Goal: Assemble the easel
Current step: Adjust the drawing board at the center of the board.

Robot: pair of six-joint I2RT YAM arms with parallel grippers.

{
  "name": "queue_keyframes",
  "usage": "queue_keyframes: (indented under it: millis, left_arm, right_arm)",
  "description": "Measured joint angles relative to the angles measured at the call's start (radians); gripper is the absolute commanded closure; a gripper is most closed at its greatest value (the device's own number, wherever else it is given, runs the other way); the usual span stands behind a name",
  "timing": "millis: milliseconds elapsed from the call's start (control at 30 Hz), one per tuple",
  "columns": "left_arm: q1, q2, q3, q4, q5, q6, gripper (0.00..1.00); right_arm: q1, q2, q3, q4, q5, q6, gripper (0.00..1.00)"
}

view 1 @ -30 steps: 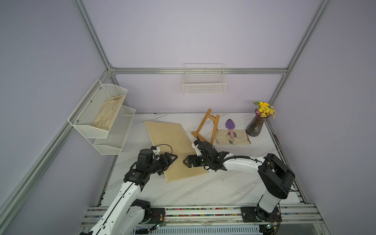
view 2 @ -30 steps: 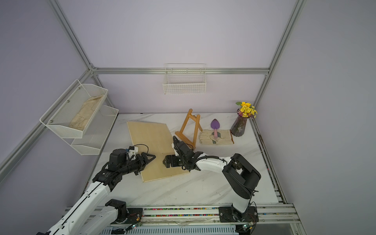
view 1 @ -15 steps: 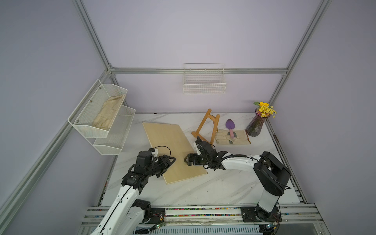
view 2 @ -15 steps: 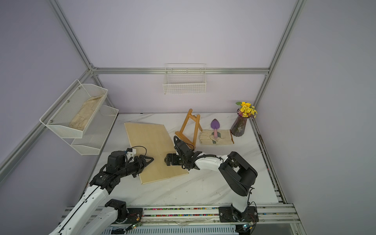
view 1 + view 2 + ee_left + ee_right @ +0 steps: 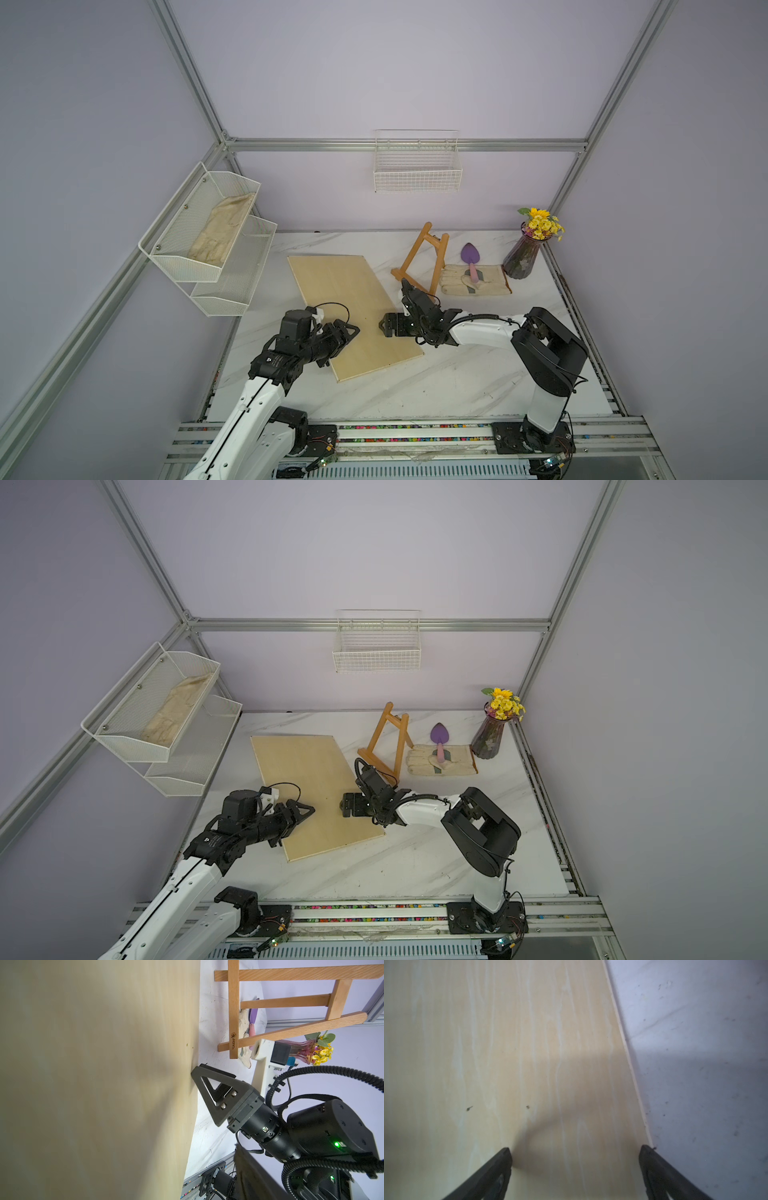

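In both top views we find the easel (image 5: 415, 248) (image 5: 379, 728) standing upright on the white table (image 5: 415, 386), just below the centre of the frame and untouched by either arm. To its left a pale board (image 5: 349, 299) (image 5: 307, 779) is tilted, its left side raised. To its right are a glove (image 5: 490, 284), a purple trowel (image 5: 471, 253) and a vase (image 5: 521, 262) of yellow flowers.

The right gripper (image 5: 383, 326) (image 5: 345, 806) sits low at the board's right edge in mid-frame. The left gripper (image 5: 351, 330) (image 5: 307, 810) meets the board's left edge, lower left of centre. From here we cannot tell whether its jaws are apart or clamped.

The left wrist view is half filled by the board (image 5: 93, 1064). The right gripper (image 5: 200, 1070) touches the board's edge, and the easel (image 5: 291, 974) stands beyond it.

In the right wrist view we see the right gripper (image 5: 576, 1152) spread wide and holding nothing. One fingertip is over the board (image 5: 529, 1043) and the other is at its edge.
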Motion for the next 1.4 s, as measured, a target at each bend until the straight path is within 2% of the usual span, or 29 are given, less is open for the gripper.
queue_keyframes:
  millis: [733, 1000, 1067, 1167, 1233, 1333, 1400]
  left_arm:
    - [-0.002, -0.078, 0.067, -0.177, -0.042, 0.01, 0.28]
    - [-0.002, -0.096, 0.07, -0.198, -0.077, 0.005, 0.42]
    - [-0.002, -0.096, 0.07, -0.197, -0.08, -0.001, 0.49]
    - [-0.002, -0.096, 0.07, -0.195, -0.085, -0.005, 0.53]
    - [-0.002, -0.094, 0.069, -0.196, -0.087, -0.011, 0.6]
    - [-0.002, -0.09, 0.069, -0.193, -0.09, -0.018, 0.62]
    - [-0.002, -0.085, 0.069, -0.191, -0.09, -0.019, 0.69]
  right_arm:
    - [-0.036, 0.048, 0.003, 0.055, -0.024, 0.035, 0.03]
    - [-0.037, 0.047, 0.003, 0.056, -0.029, 0.035, 0.03]
    - [-0.039, 0.045, 0.002, 0.057, -0.035, 0.035, 0.03]
    - [-0.04, 0.041, 0.002, 0.056, -0.036, 0.035, 0.03]
    - [-0.04, 0.037, 0.002, 0.055, -0.035, 0.034, 0.03]
    - [-0.04, 0.025, 0.002, 0.034, -0.025, 0.027, 0.03]
    - [-0.037, 0.015, 0.002, 0.018, -0.016, 0.014, 0.03]
